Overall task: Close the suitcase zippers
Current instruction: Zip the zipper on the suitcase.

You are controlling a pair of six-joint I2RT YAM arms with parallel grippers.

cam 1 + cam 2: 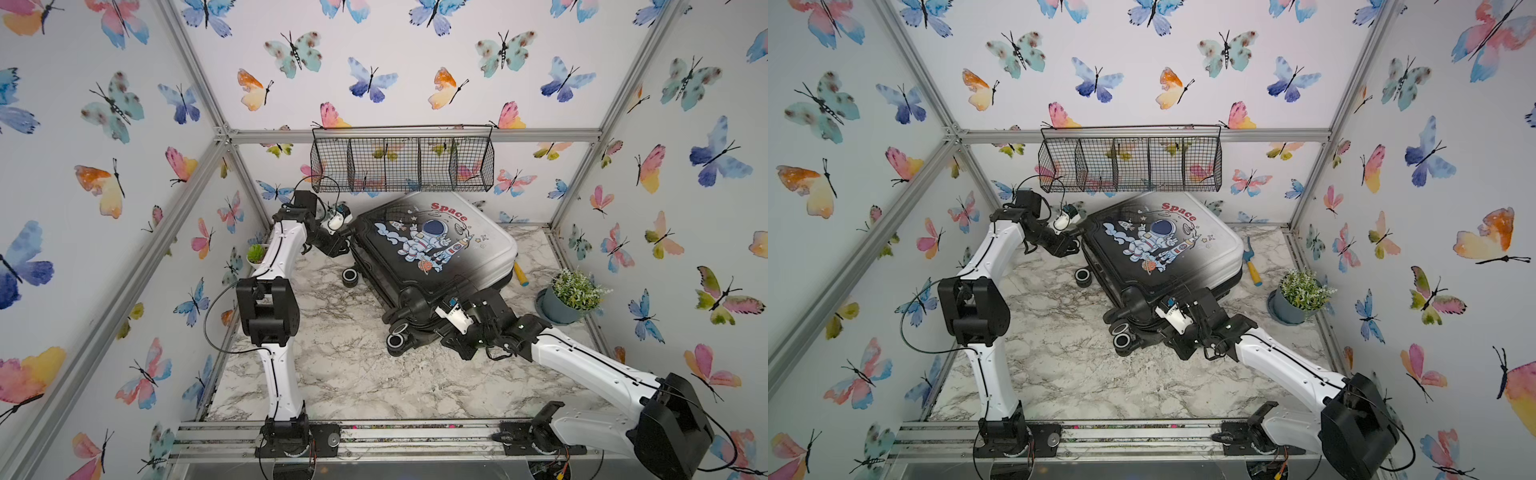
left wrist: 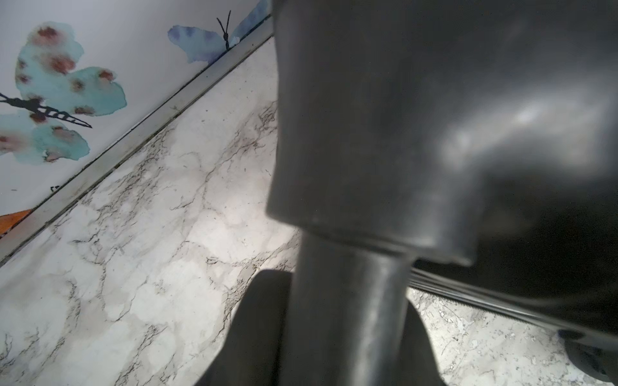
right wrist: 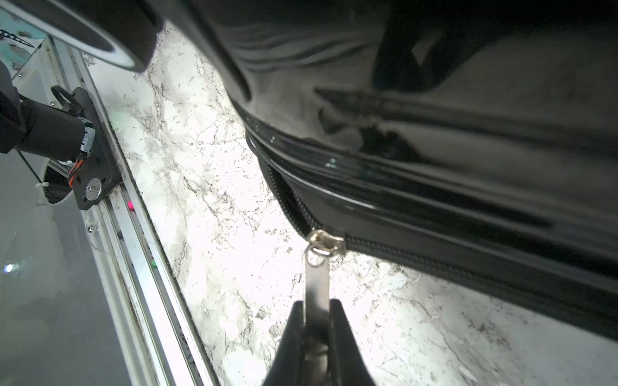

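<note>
The suitcase [image 1: 432, 249] [image 1: 1163, 249] lies flat on the marble table, astronaut print up, in both top views. My left gripper [image 1: 348, 232] [image 2: 337, 290] is at its far left corner. Its fingers [image 2: 257, 320] press both sides of a black round post [image 2: 347, 334] on the case, with no gap showing. My right gripper [image 1: 446, 338] [image 3: 317, 307] is at the near edge, shut on the silver zipper pull [image 3: 317, 277]. The slider [image 3: 326, 240] sits on the black zipper track [image 3: 434, 264]. On one side of the slider the teeth [image 3: 291, 204] are parted.
Two black wheels [image 1: 351, 276] [image 1: 397, 340] stick out on the suitcase's left side. A potted plant [image 1: 571, 295] and a yellow-handled tool [image 1: 1252, 266] lie to the right. A small plant [image 1: 257, 253] stands at far left. A wire basket [image 1: 401, 160] hangs above.
</note>
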